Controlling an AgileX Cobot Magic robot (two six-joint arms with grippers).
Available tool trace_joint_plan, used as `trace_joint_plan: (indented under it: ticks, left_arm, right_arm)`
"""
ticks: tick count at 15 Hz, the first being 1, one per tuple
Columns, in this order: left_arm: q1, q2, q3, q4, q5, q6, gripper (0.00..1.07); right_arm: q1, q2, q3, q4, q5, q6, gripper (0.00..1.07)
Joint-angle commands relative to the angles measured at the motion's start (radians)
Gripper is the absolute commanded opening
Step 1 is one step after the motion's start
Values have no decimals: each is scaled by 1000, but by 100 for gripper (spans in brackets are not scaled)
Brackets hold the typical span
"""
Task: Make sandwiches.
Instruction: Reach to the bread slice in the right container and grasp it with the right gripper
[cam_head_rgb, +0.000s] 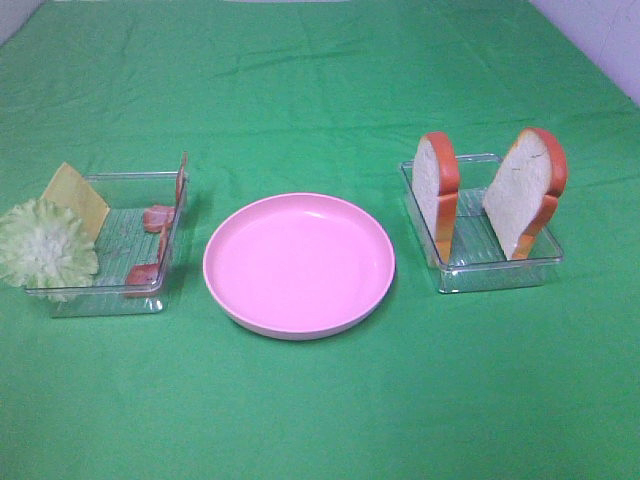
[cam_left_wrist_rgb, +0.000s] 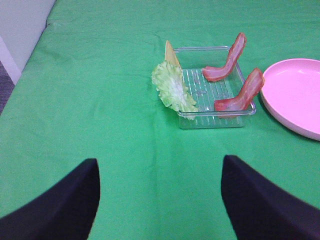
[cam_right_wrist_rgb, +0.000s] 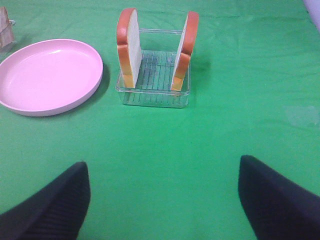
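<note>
No stacked sandwiches are in view; the parts lie apart. Two bread slices stand on edge in the right clear tray. The left clear tray holds two bacon strips, with a lettuce leaf and a cheese square leaning on its outer side. My left gripper is open over bare cloth, well short of the left tray. My right gripper is open too, well short of the bread. Neither arm shows in the high view.
An empty pink plate sits between the two trays, close to both. Green cloth covers the whole table. A pale wall or floor edge shows past the cloth's far corners.
</note>
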Motion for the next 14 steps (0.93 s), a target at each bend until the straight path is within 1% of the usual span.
trace_joint_plan:
  ticks: [1, 14]
  left_arm:
    - [2, -17, 2, -3, 2, -6, 67]
    - [2, -17, 2, -3, 2, -6, 67]
  right_arm:
    - [-6, -22, 2, -1, -3, 3, 75]
    - [-6, -22, 2, -1, -3, 3, 75]
